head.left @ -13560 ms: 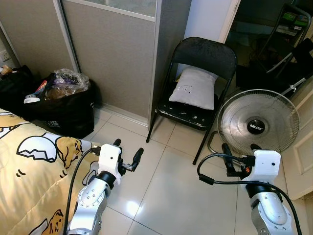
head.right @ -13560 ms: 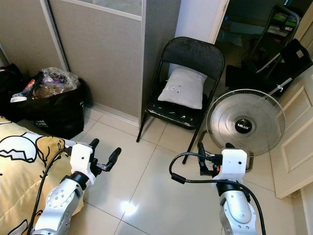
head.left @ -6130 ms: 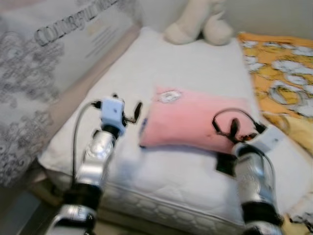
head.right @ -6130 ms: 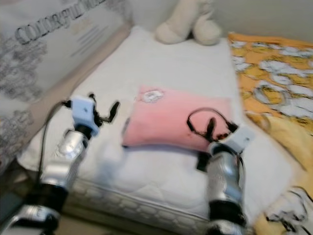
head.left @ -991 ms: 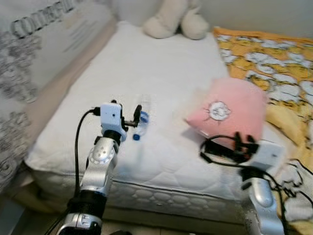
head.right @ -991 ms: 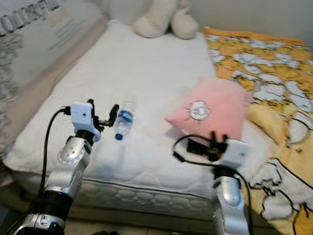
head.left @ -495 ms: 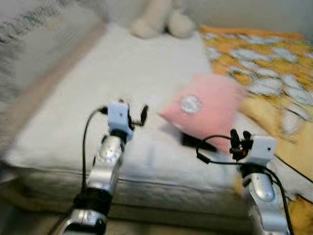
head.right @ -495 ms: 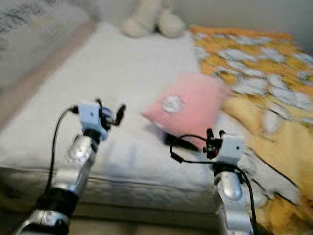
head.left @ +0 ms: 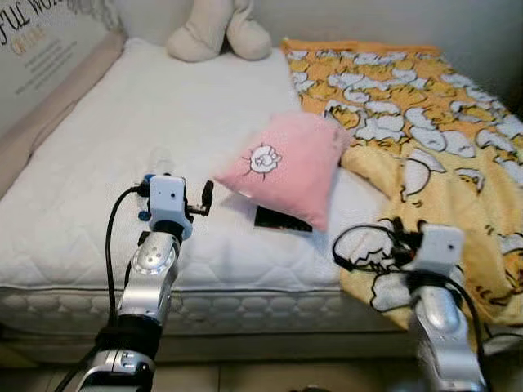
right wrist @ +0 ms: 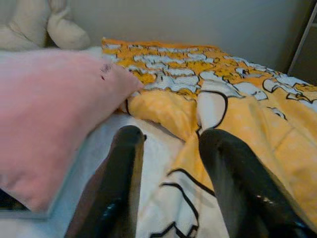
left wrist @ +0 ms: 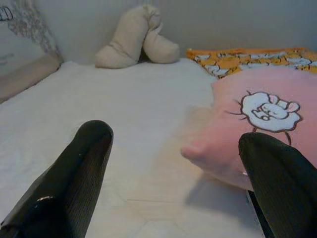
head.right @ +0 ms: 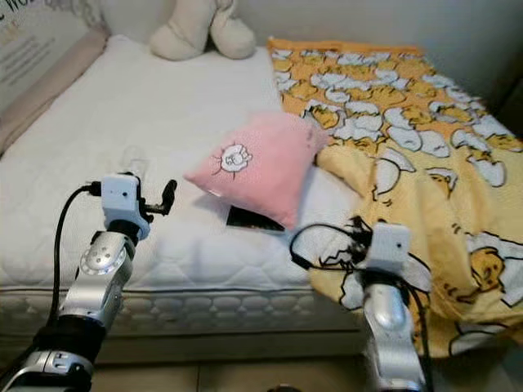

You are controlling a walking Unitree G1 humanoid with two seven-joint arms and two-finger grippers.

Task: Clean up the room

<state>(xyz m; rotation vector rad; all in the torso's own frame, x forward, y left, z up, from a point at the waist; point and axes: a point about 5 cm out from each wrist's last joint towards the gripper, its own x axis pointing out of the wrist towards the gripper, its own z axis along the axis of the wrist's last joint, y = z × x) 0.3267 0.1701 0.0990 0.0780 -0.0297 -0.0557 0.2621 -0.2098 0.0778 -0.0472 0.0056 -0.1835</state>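
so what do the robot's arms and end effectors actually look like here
Both arms are jointed silver metal tubes with round bolted joints. Each ends in a boxy white wrist block; the left end effector and right end effector each carry two long black fingers, rounded and matte. A black cable loops from each wrist block, arcing along the left arm and coiling beside the right one. No lettering is readable.

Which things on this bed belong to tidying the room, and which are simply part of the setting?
Likely to tidy:
square pink cushion with a sheep patch
flat black object under it
rumpled yellow cartoon-print blanket

Setting:
white quilted mattress
cream plush toy by the wall
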